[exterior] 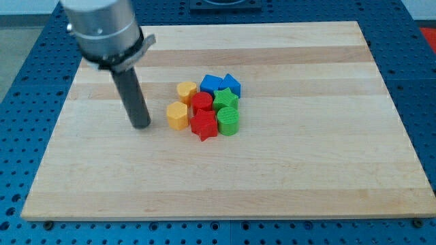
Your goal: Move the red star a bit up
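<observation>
Red star [204, 126]: at the bottom edge of a tight cluster mid-counter [306, 170], touching the red block [201, 103] directly above, orange block [177, 116] at left, green block [228, 122] at right. No long axis; one point seems to face the view's bottom, though detail is poor. My tip [141, 126]: left of the cluster, apart from it; no fingers, nothing held. Risk: pushing upward drives the star into the red block, scattering neighbours.
</observation>
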Action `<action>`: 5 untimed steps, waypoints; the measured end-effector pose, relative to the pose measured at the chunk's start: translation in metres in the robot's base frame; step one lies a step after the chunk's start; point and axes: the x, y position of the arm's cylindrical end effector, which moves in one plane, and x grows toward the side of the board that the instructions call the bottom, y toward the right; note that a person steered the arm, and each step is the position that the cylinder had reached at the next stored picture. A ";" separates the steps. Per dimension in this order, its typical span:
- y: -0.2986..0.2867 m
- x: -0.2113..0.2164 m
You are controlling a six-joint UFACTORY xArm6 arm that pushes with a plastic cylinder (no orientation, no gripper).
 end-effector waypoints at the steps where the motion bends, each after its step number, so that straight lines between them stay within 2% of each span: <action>1: 0.003 0.029; 2: 0.024 0.041; 3: 0.054 0.070; 4: 0.091 0.074; 5: 0.110 0.058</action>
